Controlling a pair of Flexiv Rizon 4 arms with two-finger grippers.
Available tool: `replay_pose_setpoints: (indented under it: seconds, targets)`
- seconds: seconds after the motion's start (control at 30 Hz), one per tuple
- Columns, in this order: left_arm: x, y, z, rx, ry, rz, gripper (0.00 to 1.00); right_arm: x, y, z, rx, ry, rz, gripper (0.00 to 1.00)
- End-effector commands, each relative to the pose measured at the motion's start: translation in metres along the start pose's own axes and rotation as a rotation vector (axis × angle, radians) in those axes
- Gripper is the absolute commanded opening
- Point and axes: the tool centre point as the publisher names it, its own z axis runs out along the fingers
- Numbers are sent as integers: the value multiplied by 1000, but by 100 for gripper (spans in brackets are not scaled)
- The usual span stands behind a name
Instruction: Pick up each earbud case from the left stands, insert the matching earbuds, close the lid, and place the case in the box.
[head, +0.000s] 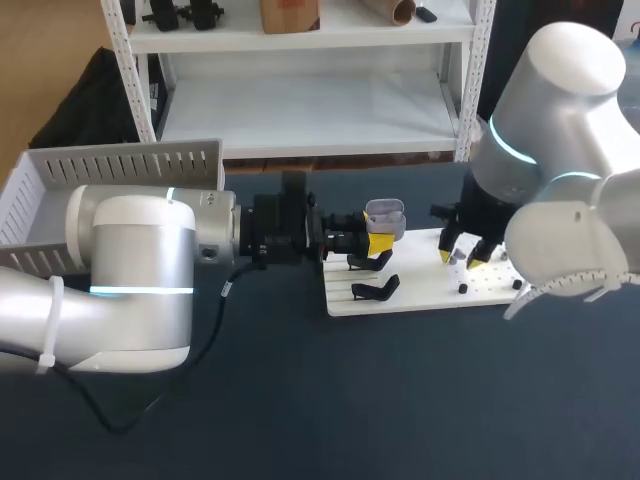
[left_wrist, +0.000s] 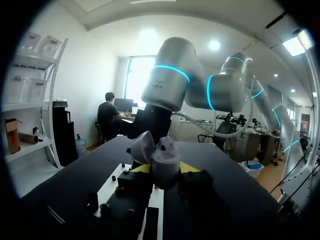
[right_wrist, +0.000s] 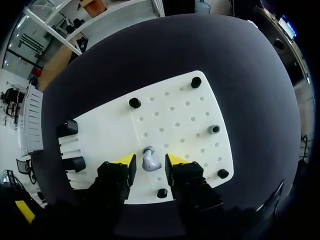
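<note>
My left gripper (head: 379, 244) reaches over the left end of the white board (head: 420, 292) and is shut on a grey earbud case (head: 385, 213). In the left wrist view the case (left_wrist: 165, 161) sits upright between the yellow tips with its lid (left_wrist: 142, 145) flipped open. My right gripper (head: 462, 258) hangs low over the board's right half. In the right wrist view a small grey earbud (right_wrist: 149, 161) stands on the board (right_wrist: 175, 115) between the open fingers of that gripper (right_wrist: 150, 169), with a thin gap on each side.
Two black stands (head: 374, 289) (head: 369, 262) sit on the board's left end. Black pegs (right_wrist: 196, 82) (right_wrist: 134, 103) (right_wrist: 222, 173) and another small grey piece (right_wrist: 214, 129) dot the board. A white slatted box (head: 110, 165) stands at the table's back left.
</note>
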Motion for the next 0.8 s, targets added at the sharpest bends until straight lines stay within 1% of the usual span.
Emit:
replay_pose_setpoints:
  seconds: [0.03, 0.13, 0.3, 0.33, 0.43, 0.47, 0.67, 0.8]
  targets:
    - [0, 0, 0, -2, -2, 1, 0, 1, -4, 0, -10, -5, -10, 38]
    - [0, 0, 0, -2, -2, 1, 0, -1, -5, 0, -20, -9, -27, 42]
    - [0, 0, 0, -2, -2, 1, 0, -3, -5, -1, -14, -16, -59, 39]
    - [0, 0, 0, -2, -2, 1, 0, -3, -4, -1, -15, -15, -60, 38]
    - [0, 0, 0, -2, -2, 1, 0, -3, -3, -1, -14, -15, -65, 27]
    - [0, 0, 0, -2, -2, 1, 0, -3, -3, -1, -13, -16, -66, 26]
    - [0, 0, 0, -2, -2, 1, 0, -1, -3, -1, -17, -9, -64, 31]
    - [0, 0, 0, -2, -2, 1, 0, 0, -2, 0, -13, -7, -67, 32]
